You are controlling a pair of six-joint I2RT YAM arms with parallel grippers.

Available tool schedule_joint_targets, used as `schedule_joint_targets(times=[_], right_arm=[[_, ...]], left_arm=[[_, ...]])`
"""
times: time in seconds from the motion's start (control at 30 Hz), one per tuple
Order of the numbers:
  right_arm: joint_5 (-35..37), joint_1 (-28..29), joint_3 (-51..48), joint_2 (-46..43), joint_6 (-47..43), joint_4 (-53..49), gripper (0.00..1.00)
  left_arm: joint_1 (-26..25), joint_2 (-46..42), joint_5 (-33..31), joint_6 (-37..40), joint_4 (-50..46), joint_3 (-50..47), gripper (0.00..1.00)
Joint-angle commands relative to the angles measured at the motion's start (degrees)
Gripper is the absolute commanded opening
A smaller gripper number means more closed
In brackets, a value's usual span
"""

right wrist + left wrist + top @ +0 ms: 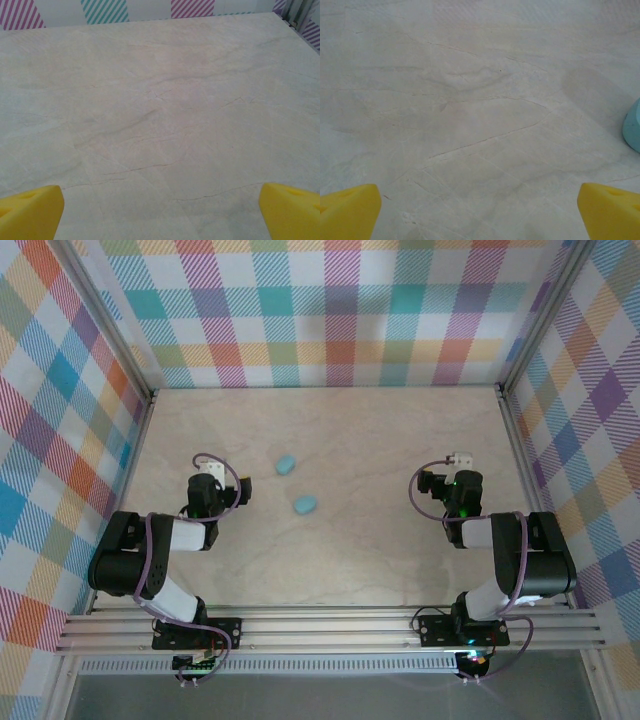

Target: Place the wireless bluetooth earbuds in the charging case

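Note:
Two light-blue oval charging cases lie shut on the marble table, one (286, 463) farther back and one (304, 504) nearer. The rim of a case (634, 126) shows at the right edge of the left wrist view. The earbuds are out of view. My left gripper (211, 470) hovers left of the cases, and its yellow fingertips (350, 210) stand wide apart over bare table. My right gripper (459, 459) is well to the right of the cases, open, with nothing between its fingertips (292, 210).
Plaid walls (330, 310) and metal frame posts (512, 410) close off the table at the back and both sides. The arm bases sit on a rail (330, 625) at the near edge. Bare marble (160, 110) stretches ahead of the right gripper.

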Motion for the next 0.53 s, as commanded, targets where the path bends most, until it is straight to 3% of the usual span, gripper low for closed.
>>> schedule_joint_targets(times=[0.0, 0.5], right_arm=[[-1.1, -0.2, 0.8, 0.1, 0.5, 0.9, 1.00], [-1.6, -0.1, 1.0, 0.2, 0.3, 0.5, 1.00]], left_arm=[[0.8, 0.1, 0.1, -1.0, 0.6, 1.2, 1.00], [0.8, 0.1, 0.1, -1.0, 0.6, 1.1, 1.00]])
